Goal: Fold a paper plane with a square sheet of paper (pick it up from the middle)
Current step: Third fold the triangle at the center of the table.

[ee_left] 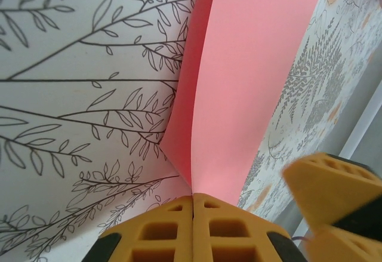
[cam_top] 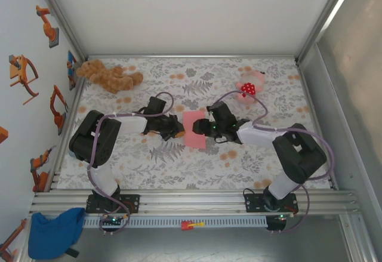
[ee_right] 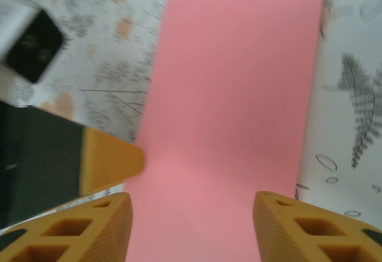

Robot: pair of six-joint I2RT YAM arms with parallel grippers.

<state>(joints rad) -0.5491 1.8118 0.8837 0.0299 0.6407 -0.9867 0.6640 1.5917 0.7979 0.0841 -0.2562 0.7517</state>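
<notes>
Square sheet of paper, edge pinched in left pincer; right pincer spread above it.

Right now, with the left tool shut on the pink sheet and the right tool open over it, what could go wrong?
1. The left tool pinches the sheet at its edge, where the paper bows; a pull may tear it or slip it free.
2. The open right tool sits close beside the left one; moving either could knock them together or crumple the paper.
</notes>
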